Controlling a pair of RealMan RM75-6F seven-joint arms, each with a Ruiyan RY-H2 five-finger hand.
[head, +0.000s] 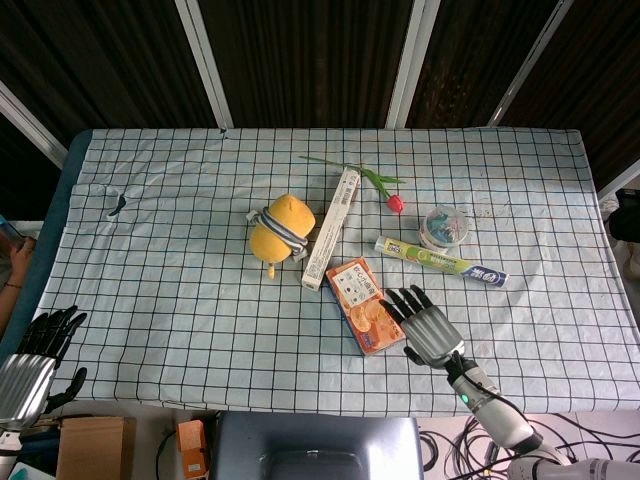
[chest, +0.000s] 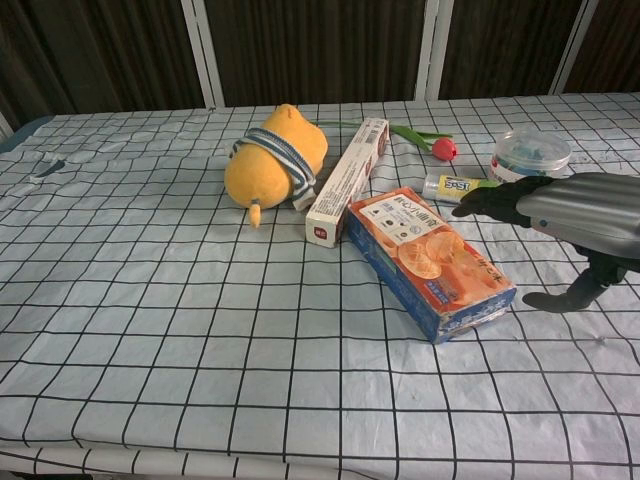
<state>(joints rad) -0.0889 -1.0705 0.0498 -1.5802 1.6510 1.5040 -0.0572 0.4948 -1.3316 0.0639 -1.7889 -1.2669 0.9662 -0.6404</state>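
Your right robot hand (head: 428, 322) hovers open and empty just right of the orange cracker box (head: 364, 305).
The box lies flat on the counter (head: 180, 260); likely light, stiff, crushable cardboard, so take it across its long sides.

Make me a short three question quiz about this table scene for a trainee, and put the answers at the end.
1. True or false: the right hand grips the orange cracker box.
2. Which thing lies closest to the right hand? A. yellow plush toy B. orange cracker box C. red tulip
3. Fill the gap: the long white box lies between the yellow plush toy and the ____.

Key:
1. False; its fingers are spread beside the box and hold nothing.
2. B
3. orange cracker box

The left hand is off the table's near left corner, holding nothing.
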